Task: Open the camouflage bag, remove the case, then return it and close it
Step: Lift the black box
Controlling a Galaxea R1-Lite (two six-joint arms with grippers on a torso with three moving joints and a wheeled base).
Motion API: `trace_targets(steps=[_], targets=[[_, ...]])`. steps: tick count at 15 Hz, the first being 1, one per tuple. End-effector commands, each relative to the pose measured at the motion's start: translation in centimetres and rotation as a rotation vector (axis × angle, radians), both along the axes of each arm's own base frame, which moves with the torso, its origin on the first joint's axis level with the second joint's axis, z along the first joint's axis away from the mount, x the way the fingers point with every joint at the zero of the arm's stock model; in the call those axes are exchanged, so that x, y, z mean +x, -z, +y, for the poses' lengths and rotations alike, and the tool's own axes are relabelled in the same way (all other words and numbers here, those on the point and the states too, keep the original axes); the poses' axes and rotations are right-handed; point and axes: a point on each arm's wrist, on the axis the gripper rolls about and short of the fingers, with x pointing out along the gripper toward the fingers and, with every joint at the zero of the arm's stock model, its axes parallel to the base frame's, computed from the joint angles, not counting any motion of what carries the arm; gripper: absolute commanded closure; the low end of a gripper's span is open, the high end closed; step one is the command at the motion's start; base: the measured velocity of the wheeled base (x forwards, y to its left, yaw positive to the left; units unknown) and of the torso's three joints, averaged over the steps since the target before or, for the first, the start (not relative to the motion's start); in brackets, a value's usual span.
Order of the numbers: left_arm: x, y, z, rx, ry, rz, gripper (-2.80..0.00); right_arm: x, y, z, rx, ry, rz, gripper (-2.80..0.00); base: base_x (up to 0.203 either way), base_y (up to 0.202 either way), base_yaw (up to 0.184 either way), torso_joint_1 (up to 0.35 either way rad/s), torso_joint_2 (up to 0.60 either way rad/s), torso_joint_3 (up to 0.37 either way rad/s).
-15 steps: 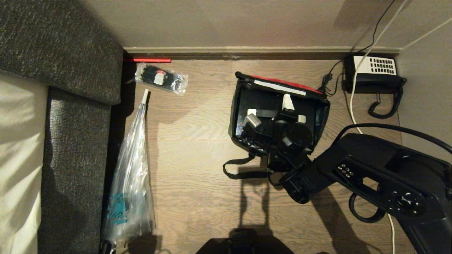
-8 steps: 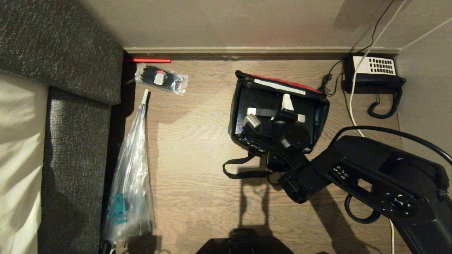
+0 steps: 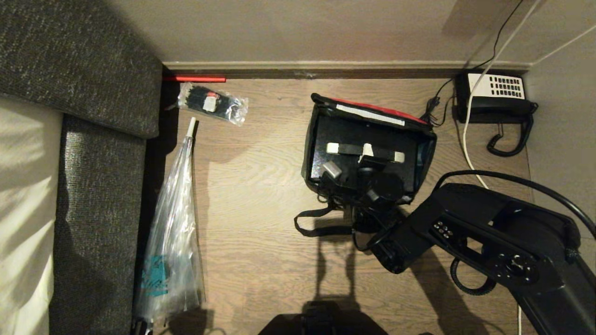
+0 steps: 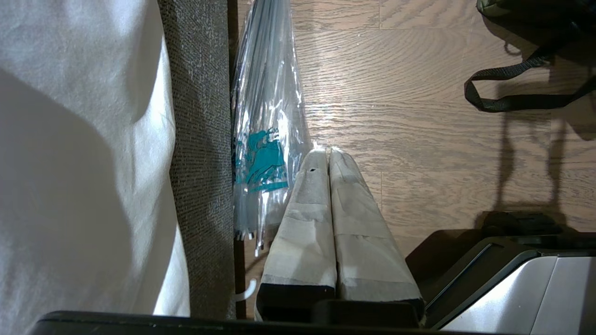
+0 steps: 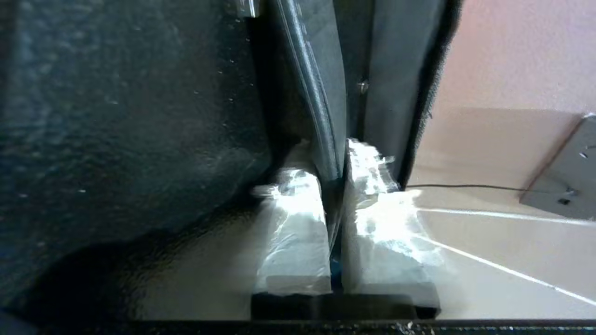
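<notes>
Right gripper (image 5: 336, 204) fingers (image 5: 293, 223) clamped on case (image 3: 354, 139) handle inside camouflage bag (image 3: 313, 139); left gripper (image 4: 329, 156) fingers closed, empty.

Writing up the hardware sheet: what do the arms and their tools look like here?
The right arm is a bulky matte-black shell with small round silver screws, a black cable looped over it and a coiled black cord below. The right tool has two fingers wrapped in whitish tape on a black base. The left tool has the same tapered, tape-wrapped fingers.
</notes>
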Motion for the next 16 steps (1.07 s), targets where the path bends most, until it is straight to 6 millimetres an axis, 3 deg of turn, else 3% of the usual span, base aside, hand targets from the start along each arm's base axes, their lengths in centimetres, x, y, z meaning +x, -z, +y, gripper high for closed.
trace_targets(steps=[1, 6, 12, 16], targets=[[0.0, 0.0, 0.0, 0.001, 0.0, 0.003, 0.0, 0.0, 0.5, 0.1, 0.005, 0.006, -0.009, 0.0, 0.0, 0.0, 0.0, 0.0, 0.0, 0.0], [0.0, 0.0, 0.0, 0.001, 0.0, 0.003, 0.0, 0.0, 0.2, 0.1, 0.014, 0.007, -0.017, 0.0, 0.0, 0.0, 0.0, 0.0, 0.0, 0.0], [0.0, 0.0, 0.0, 0.001, 0.0, 0.003, 0.0, -0.2, -2.9, 0.0, 0.046, 0.007, -0.074, 0.0, 0.0, 0.0, 0.0, 0.0, 0.0, 0.0], [0.0, 0.0, 0.0, 0.001, 0.0, 0.003, 0.0, -0.4, -3.8, -0.1, 0.046, 0.002, -0.086, 0.0, 0.0, 0.0, 0.0, 0.0, 0.0, 0.0]])
